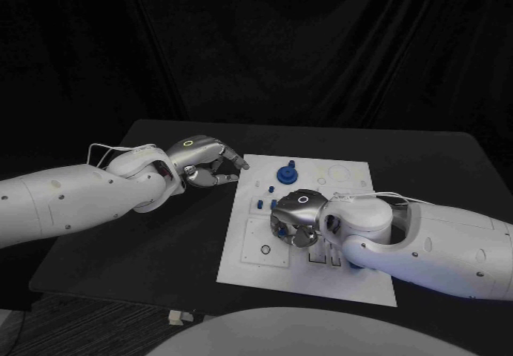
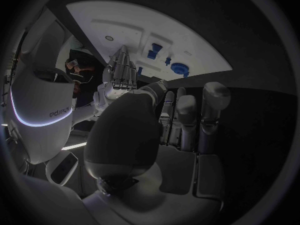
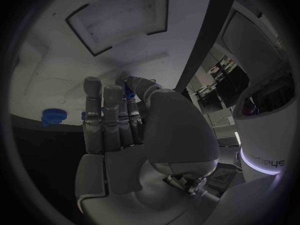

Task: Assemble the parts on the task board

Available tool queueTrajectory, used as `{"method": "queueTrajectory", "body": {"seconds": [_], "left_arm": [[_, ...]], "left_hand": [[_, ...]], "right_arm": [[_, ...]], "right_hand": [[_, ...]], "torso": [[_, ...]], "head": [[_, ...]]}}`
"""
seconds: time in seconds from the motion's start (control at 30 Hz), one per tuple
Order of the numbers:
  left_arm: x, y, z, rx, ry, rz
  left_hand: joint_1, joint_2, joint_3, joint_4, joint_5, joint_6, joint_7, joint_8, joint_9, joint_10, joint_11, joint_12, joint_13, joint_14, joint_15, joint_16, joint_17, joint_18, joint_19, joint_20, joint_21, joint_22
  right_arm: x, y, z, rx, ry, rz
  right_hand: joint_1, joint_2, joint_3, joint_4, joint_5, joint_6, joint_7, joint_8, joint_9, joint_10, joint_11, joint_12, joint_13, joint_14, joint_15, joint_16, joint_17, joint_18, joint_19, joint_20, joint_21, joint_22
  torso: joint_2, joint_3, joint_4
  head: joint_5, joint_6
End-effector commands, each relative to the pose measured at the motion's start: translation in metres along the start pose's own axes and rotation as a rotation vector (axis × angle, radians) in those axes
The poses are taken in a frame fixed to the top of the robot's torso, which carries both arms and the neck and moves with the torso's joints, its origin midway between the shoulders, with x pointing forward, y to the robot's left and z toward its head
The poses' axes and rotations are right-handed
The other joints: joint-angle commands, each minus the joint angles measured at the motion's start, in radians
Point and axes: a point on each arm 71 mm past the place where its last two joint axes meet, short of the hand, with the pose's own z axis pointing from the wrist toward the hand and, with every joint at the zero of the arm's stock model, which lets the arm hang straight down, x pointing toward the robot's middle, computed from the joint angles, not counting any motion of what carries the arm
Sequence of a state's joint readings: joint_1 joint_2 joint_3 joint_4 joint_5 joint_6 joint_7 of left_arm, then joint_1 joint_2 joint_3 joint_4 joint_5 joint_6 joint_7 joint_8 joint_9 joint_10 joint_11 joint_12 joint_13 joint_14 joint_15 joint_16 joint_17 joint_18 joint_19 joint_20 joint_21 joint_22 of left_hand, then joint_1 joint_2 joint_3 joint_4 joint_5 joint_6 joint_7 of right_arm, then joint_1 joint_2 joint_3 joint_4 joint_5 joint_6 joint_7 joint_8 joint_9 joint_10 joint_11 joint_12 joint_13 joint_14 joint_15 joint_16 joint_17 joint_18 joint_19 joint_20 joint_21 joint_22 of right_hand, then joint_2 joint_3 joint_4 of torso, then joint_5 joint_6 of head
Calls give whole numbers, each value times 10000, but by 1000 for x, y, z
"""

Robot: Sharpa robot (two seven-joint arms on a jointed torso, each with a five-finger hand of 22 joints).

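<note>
We see the board lying mid-table, long side running away from the robot.

L hand sits over bare table just off the board's far-left corner, not touching it. Its fingers are curled in w/ nothing in them; in the L wrist view the hand shows fingers side by side and bent, thumb folded across, no part between them.

R hand is over the board's middle, palm down, fingers pointing at the surface. A small blue part shows at its fingertips. In the R wrist view the hand has fingers close together w/ that blue part peeking out between fingertips and thumb; we take it as pinched there, though the contact itself is mostly hidden. We can't tell if the part is touching the board or just above it.

Other parts: a round blue part stands on the far section of the board, beyond the R hand; the same one shows in the L wrist view and the R wrist view. Smaller blue bits lie between it and the R hand. A black ring lies in a square recess on the near-left part of the board, beside the R hand.
</note>
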State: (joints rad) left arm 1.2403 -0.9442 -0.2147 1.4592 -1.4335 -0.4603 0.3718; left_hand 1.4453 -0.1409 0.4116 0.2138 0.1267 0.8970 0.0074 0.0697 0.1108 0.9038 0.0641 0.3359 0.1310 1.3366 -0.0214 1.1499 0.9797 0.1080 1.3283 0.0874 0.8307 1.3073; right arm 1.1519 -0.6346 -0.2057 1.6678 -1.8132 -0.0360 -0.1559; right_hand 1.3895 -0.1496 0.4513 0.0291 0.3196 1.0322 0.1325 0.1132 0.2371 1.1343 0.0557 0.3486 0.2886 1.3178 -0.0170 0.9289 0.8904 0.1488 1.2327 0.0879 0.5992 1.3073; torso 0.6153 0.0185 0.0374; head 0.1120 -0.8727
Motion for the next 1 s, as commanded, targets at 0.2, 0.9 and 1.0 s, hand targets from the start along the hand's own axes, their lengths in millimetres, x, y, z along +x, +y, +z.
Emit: {"method": "queueTrajectory", "body": {"seconds": [0.2, 0.9, 1.0], "left_arm": [[1, -2, 0, 103, 16, -93], [2, -1, 0, 71, 68, -115], [2, -1, 0, 66, 76, -118]], "left_hand": [[-14, 91, 64, -23, 61, 16, 80, -30, -18, 23, 19, 51, 16, -77, -18, -62, -23, 111, -73, -15, -83, 1037], [-13, 92, 66, -23, 61, 11, 79, -33, -21, 25, 20, 57, 17, -80, -17, -68, -29, 113, -77, -15, -98, 1035], [-13, 92, 66, -23, 61, 11, 79, -33, -21, 25, 20, 57, 17, -80, -17, -68, -29, 113, -77, -15, -98, 1035]], "right_arm": [[1, 0, -1, 45, 18, -2], [1, -2, -3, 98, -179, 47], [1, -2, -4, 111, -221, 56]], "right_hand": [[-132, 5, 55, 72, -303, -212, -59, -152, -76, -38, -69, -63, -46, 62, -42, -204, -107, 132, -7, -10, -229, 244], [-159, 27, -3, 115, -443, 20, -244, 22, 38, 21, -148, -124, -88, -69, -102, -791, -574, 204, -112, -65, -903, 30], [-175, 44, -21, 134, -455, 62, -278, 60, 69, 37, -152, -128, -92, -49, -107, -810, -579, 202, -95, -70, -931, 14]], "torso": [[0, 1, -5], [0, 1, -2], [1, 0, -2]], "head": [[-4, 1], [-4, 1], [-12, 1]]}}
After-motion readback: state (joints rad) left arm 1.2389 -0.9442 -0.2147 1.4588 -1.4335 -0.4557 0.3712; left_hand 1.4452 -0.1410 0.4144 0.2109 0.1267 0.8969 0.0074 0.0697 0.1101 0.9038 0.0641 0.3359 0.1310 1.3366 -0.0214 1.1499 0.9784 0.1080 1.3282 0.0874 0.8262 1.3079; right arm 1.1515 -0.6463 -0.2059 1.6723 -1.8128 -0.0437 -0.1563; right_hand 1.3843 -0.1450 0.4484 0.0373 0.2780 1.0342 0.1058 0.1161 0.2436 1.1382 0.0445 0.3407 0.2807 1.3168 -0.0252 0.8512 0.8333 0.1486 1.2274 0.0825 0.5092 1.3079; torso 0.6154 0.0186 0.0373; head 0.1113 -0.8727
